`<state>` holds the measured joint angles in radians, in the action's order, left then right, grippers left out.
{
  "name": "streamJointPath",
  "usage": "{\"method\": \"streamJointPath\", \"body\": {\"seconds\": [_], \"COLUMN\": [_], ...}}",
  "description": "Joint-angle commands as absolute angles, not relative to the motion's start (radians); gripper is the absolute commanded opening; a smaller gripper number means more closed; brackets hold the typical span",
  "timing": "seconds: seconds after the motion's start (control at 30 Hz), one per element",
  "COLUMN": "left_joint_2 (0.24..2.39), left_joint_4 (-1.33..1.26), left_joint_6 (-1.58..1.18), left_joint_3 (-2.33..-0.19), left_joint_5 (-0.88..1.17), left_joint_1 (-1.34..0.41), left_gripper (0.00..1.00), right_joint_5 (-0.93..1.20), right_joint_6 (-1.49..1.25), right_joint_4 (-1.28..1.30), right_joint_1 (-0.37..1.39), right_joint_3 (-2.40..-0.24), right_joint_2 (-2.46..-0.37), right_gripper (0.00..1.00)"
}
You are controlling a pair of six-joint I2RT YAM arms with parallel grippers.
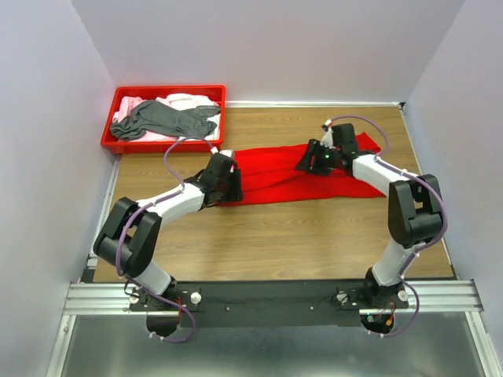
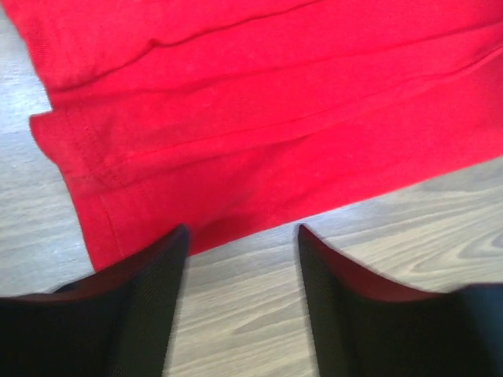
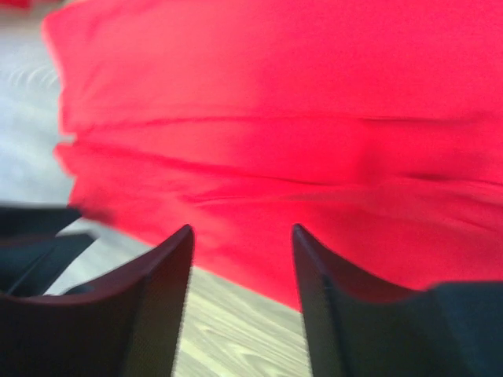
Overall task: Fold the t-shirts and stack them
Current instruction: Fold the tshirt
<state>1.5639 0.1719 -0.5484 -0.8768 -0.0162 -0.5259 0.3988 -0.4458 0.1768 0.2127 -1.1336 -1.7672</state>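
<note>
A bright red t-shirt (image 1: pixel 275 174) lies in a long strip across the middle of the wooden table. My left gripper (image 1: pixel 233 188) hovers at the strip's left end. In the left wrist view the red t-shirt (image 2: pixel 259 118) has its hemmed edge just ahead of my left gripper (image 2: pixel 242 232), which is open over bare wood. My right gripper (image 1: pixel 313 162) is over the strip's right part. In the right wrist view my right gripper (image 3: pixel 240 229) is open, its tips at the edge of the red t-shirt (image 3: pixel 299 118), nothing between them.
A red plastic tray (image 1: pixel 110 140) stands at the back left corner, holding a dark grey t-shirt (image 1: pixel 161 119) on top of a pale pink/white one (image 1: pixel 189 100). Walls close in the table on three sides.
</note>
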Motion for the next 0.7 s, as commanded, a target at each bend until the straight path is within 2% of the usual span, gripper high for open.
{"method": "streamJointPath", "body": {"seconds": [0.0,0.13,0.27,0.67], "left_joint_2": [1.589,1.608,1.621,1.575], "left_joint_4": [0.115,0.121,0.162,0.173], "left_joint_6": [-0.606,-0.617,-0.626,-0.641], "left_joint_3": [-0.847,-0.841,-0.816,-0.716], "left_joint_5": [-0.051,-0.064,-0.060,-0.017], "left_joint_1": [-0.528,-0.528,-0.522,-0.499], "left_gripper": [0.59,0.55,0.52,0.51], "right_joint_5": [0.465,0.471,0.486,0.538], "right_joint_6": [-0.477,-0.491,-0.503,-0.509], "right_joint_4": [0.091,0.058,0.045,0.041], "right_joint_1": [0.322,0.400,0.440,0.489], "right_joint_3": [-1.135,-1.195,-1.238,-1.226], "right_joint_2": [-1.821,-1.916,-1.976,-1.991], "right_gripper": [0.56,0.45,0.41,0.36]}}
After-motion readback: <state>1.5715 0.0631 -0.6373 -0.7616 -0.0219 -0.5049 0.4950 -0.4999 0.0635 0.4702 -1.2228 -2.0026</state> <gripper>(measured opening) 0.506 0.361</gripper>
